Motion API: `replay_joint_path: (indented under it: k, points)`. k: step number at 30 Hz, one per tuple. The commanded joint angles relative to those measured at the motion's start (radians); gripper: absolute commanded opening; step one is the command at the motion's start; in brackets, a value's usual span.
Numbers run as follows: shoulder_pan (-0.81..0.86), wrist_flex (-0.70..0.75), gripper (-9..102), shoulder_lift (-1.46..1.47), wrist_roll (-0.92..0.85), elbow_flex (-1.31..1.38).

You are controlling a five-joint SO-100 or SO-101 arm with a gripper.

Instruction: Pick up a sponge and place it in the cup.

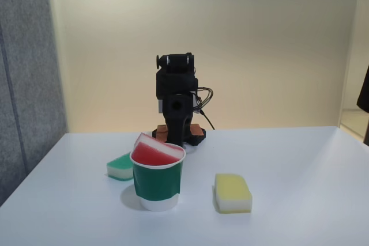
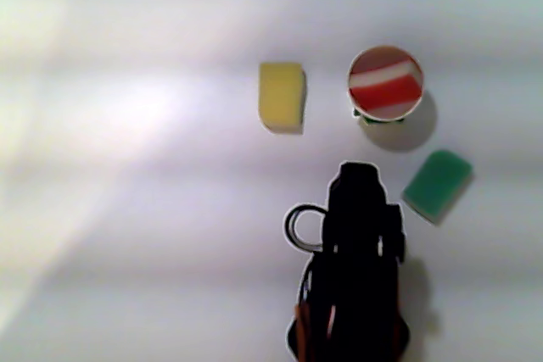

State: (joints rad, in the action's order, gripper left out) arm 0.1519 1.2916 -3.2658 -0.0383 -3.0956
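- On the white table [image 1: 300, 159], the arm [image 1: 177, 99] sits folded up at the back, well away from everything else. From above it's just a dark mass [image 2: 356, 277] with a cable loop on its left side.
- Can't really make out the gripper fingers in either shot, so whether the pincer is spread or closed, no idea. Nothing looks to be hanging from the arm, and it isn't touching any of the sponges or the cup.
- Red sponge [image 1: 157, 151] is sitting in the cup [image 1: 157, 182], tilted, with a corner poking up over the rim. In the other view it's the red-and-white striped patch [image 2: 386, 84] filling the cup's mouth [image 2: 353, 99].
- Green sponge [image 1: 120, 167] lies flat just behind and left of the cup in the fixed view, close but apparently not touching.
- Yellow sponge [image 1: 232, 192] lies flat to the cup's right in the fixed view, clearly apart from it.
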Motion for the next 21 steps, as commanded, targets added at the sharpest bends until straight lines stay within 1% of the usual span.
replay_joint_path:
  k: [1, 21]
  points:
    - [-0.023, 0.112, 0, -0.002, 0.009, 0.003]
    - [-0.038, 0.112, 0, -0.002, 0.009, 0.003]
